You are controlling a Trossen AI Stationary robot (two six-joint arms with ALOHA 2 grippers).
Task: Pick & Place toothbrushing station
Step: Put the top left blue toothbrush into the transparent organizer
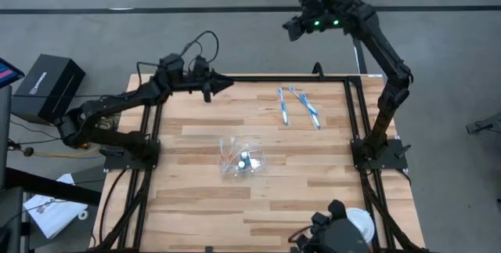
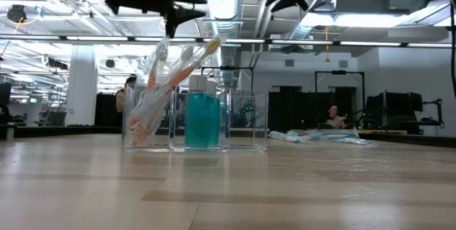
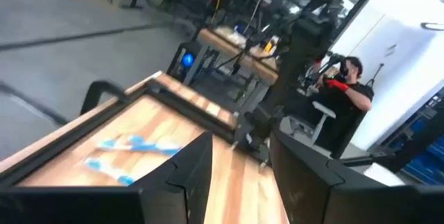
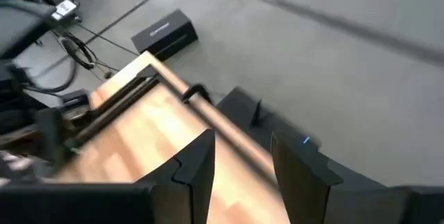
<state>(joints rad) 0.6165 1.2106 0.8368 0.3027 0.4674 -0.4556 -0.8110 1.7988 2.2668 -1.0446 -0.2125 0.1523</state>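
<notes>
A clear plastic holder [image 1: 243,159] stands on its base at the middle of the table. In the low view [image 2: 196,119] it holds several orange and white toothbrushes [image 2: 167,80] leaning in its left part and a blue-green bottle [image 2: 201,116] upright beside them. Three blue and white toothbrushes [image 1: 296,106] lie flat on the table at the far right; they also show in the left wrist view [image 3: 132,148]. My left gripper [image 1: 223,84] is open and empty above the table's far edge, left of centre. My right gripper [image 1: 293,27] is open and empty, raised beyond the far edge.
A white round lidded container [image 1: 360,223] sits by the near right corner. A black box [image 1: 48,84] lies on the floor left of the table. A black frame [image 1: 344,81] rims the table. A person [image 3: 347,85] sits beyond the table.
</notes>
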